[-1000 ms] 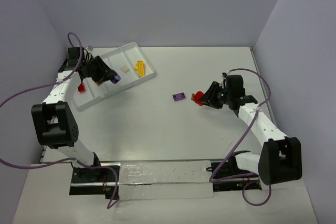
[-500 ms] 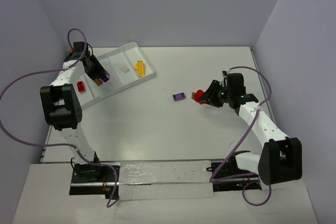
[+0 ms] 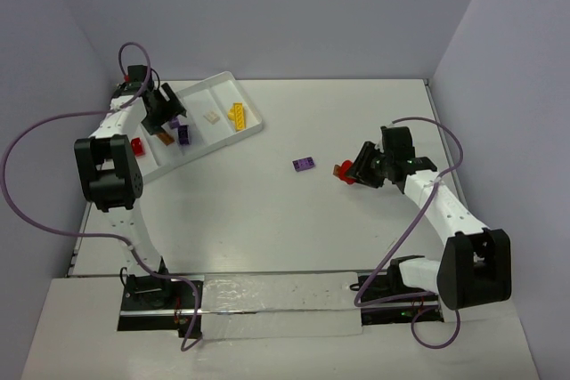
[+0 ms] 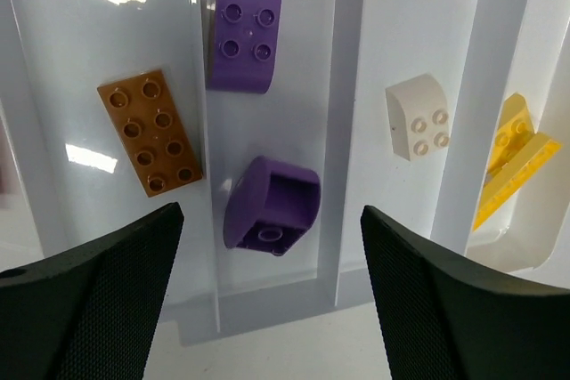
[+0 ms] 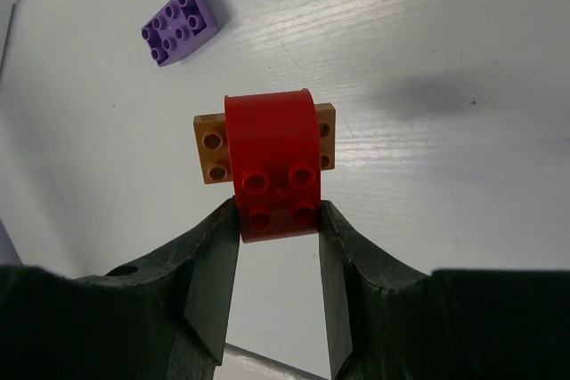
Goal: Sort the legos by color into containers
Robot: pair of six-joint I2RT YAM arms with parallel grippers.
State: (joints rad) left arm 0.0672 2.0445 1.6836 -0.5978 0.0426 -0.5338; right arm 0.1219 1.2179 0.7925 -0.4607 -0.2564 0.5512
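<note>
left gripper [image 4: 269,213]: fingers spread wide, holding nothing, hovering over the tray [image 3: 201,93]
tray: white, divided into compartments, at the far left of the table [image 3: 267,220]
purple bricks: two in one compartment, one studs up [image 4: 242,37], the other tipped hollow side up [image 4: 272,211], below the gap between the left fingers
orange brick [image 4: 151,131]: lies flat, studs up, in the compartment beside the purple one
beige brick [image 4: 416,117]: alone in the compartment on the other side of the purple one
yellow bricks [image 4: 517,162]: in the end compartment, next to the beige one
red brick [image 3: 137,146]: in the tray's opposite end compartment
right gripper [image 5: 278,211]: fingers narrowed onto the sides of the red curved brick [image 5: 272,153]
red curved brick: stuck on a second orange brick [image 5: 214,149], held above the table
loose purple brick [image 5: 181,24]: studs up on the table, between tray and right gripper, apart from both
</note>
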